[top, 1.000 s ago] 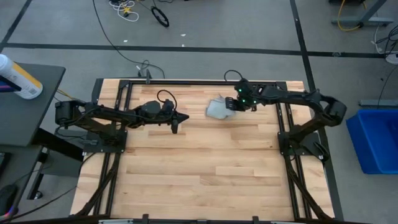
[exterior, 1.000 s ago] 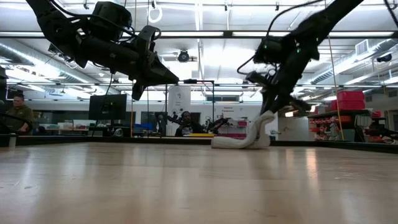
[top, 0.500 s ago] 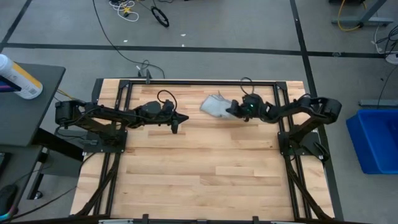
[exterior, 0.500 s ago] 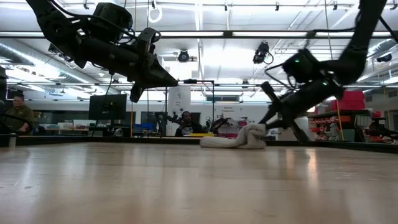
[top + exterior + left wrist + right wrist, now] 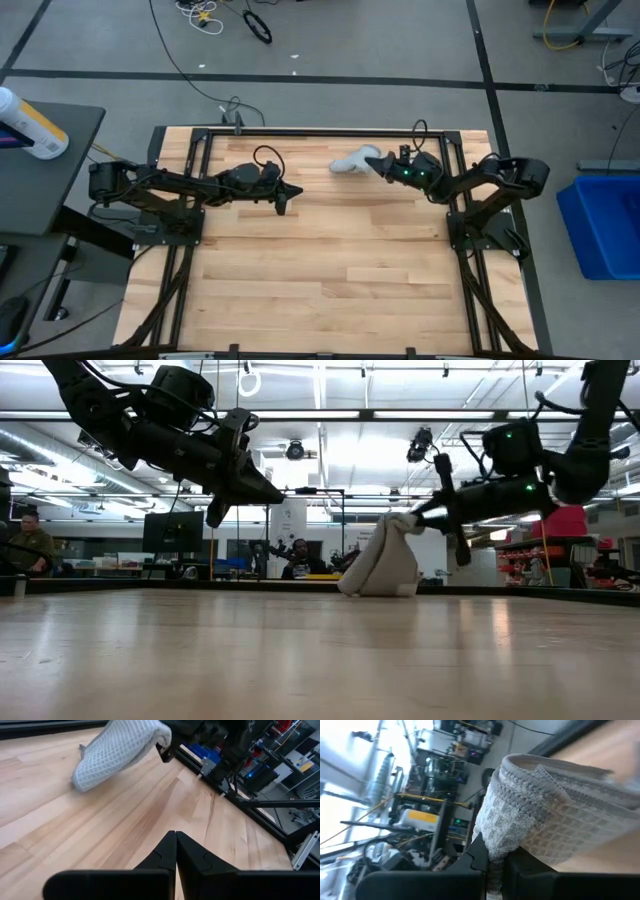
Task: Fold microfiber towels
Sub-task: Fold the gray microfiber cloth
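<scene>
We are pinching the towel (image 5: 348, 163) in our right gripper (image 5: 377, 165) at the table's (image 5: 330, 270) twelve o'clock; our left gripper (image 5: 282, 203), fingers closed empty, is hovering at ten o'clock.

Waffle-textured cloth towel (image 5: 120, 751), glossy wood table (image 5: 330, 270)

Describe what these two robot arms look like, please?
Both arms are black, jointed rods with thin black cables looping along them. The left claw ends in two flat, pointed black fingers. The right claw has small green lights glowing behind it.
</scene>
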Action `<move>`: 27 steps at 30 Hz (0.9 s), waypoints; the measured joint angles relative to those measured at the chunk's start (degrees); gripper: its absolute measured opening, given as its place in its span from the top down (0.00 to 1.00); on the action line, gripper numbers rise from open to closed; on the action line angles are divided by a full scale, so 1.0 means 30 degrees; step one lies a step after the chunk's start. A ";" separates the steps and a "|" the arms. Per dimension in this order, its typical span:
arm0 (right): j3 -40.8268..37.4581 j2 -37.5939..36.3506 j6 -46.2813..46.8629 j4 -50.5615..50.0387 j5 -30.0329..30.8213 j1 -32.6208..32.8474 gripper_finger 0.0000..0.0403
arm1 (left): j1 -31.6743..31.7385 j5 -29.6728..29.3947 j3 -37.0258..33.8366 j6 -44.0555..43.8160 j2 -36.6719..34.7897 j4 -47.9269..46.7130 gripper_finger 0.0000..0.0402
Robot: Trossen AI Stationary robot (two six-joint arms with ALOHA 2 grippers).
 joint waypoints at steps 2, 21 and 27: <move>0.0674 0.0492 -0.0149 0.0064 -0.0385 0.0000 0.95 | 0.0000 -0.0022 0.0000 -0.0005 0.0000 0.0022 0.99; 0.8038 0.9747 0.4603 0.3911 -0.1390 0.1235 0.95 | 0.0000 -0.0082 0.0000 -0.0132 0.0000 -0.0256 0.97; 0.6688 0.8466 0.4632 0.3615 -0.1123 0.3018 0.95 | 0.0000 -0.0631 0.0000 -0.0065 0.0000 -0.0956 0.99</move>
